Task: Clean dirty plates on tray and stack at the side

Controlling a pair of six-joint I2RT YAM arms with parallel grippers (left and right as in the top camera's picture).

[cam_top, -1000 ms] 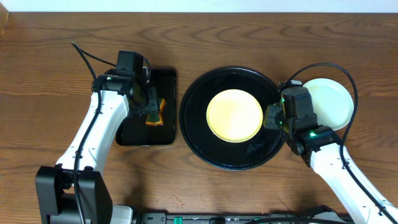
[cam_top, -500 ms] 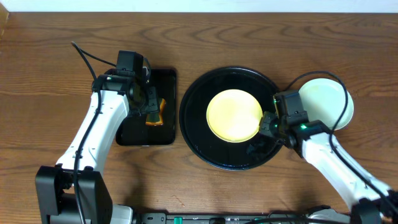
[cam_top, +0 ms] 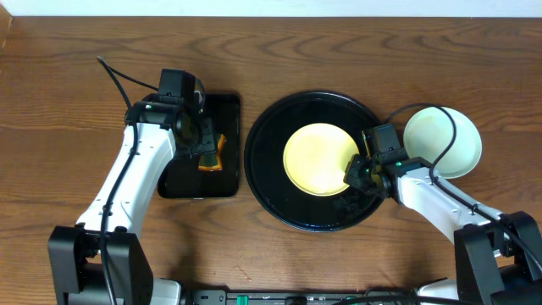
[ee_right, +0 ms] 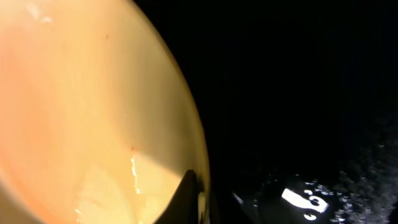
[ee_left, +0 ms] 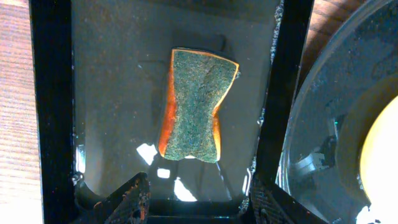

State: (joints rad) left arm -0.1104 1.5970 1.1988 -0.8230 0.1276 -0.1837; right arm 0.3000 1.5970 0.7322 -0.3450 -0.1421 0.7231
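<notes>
- Since 1 second ago the right arm has swung inward: its right tool [cam_top: 356,169] was at the right rim of the round tray [cam_top: 257,174] and now sits at the right edge of the yellow plate [cam_top: 318,158].
- That swing has uncovered more of the mint plate [cam_top: 436,135], which the arm partly hid before.
- Nothing on the left side has shifted; the left arm hangs over the same spot as before.
- The yellow plate lies flat inside the round tray, a little right of its centre, with black tray floor showing all around it.
- In the right wrist view 1 dark finger [ee_right: 189,196] lies over the plate's rim, with the glossy wet tray floor [ee_right: 298,93] beside it.
- The other finger is out of sight, so I cannot tell whether the right tool is clenched on the plate or merely resting against it.
- The mint plate rests on the wooden worktop [cam_top: 85,68] just beside the tray's right rim, outside it.
- The left tool [cam_top: 206,148] hovers above the rectangular tray [cam_top: 229,106], which lies left of the round tray and close to it.
- A sponge [ee_left: 196,106], green on top with an orange edge, lies flat in that tray, whose floor is wet.
- Both fingertips [ee_left: 134,199] of the left tool stand spread apart at the bottom of the left wrist view, released, with nothing between them and clear of the sponge.
</notes>
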